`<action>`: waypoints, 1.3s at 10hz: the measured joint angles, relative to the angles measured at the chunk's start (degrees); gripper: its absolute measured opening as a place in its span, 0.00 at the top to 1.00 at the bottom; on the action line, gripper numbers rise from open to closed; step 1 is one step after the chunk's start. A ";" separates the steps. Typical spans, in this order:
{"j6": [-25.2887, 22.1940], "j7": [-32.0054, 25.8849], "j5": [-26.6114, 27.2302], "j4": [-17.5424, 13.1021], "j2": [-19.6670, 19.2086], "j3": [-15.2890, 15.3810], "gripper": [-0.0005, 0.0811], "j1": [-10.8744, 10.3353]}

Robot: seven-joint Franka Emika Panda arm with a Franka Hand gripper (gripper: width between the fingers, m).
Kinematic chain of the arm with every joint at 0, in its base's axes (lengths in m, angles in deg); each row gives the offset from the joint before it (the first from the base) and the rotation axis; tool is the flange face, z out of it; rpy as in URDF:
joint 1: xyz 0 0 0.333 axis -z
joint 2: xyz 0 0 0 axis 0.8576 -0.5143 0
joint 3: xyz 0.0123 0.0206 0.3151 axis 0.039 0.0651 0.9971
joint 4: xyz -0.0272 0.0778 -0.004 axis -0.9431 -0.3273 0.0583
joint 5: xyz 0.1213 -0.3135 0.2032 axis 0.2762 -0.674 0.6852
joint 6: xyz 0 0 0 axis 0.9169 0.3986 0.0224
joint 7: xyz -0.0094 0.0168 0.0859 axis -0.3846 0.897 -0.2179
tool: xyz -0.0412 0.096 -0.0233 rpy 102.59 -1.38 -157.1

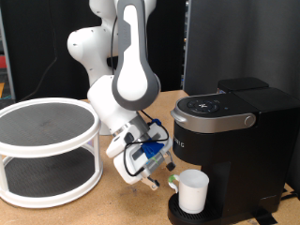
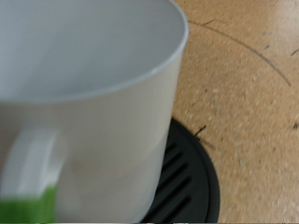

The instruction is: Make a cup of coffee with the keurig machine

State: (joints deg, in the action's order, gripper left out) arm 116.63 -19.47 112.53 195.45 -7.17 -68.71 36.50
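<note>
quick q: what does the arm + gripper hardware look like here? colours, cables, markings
The arm is glossy white, with rounded link shells and a dark grey inset panel along one link. The gripper end is white too, with a blue part and dark cables bundled around the hand. No logos or markings are legible. In the wrist view, a green patch at the frame edge is on the cup's handle.

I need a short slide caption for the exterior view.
Gripper beside white cup on keurig machine drip tray.

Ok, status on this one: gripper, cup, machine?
Gripper low, beside cup. Cup upright on drip tray of keurig. Lid down.
</note>
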 joint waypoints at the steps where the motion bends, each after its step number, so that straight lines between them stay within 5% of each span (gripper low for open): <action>1: 0.01 2.69 -3.93 1.31 1.58 -0.53 0.03 0.45; 3: -0.37 6.93 -11.71 4.33 5.55 -1.76 0.01 1.65; 5: -2.23 7.16 -13.64 7.58 10.47 -3.00 0.00 2.88; 9: -3.66 9.63 -17.26 7.68 11.29 -3.68 0.00 3.36; 13: -7.99 17.63 -28.05 9.22 19.51 -6.23 0.00 6.03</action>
State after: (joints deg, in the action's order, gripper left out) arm 108.64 -1.84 84.48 204.66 12.34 -74.94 42.53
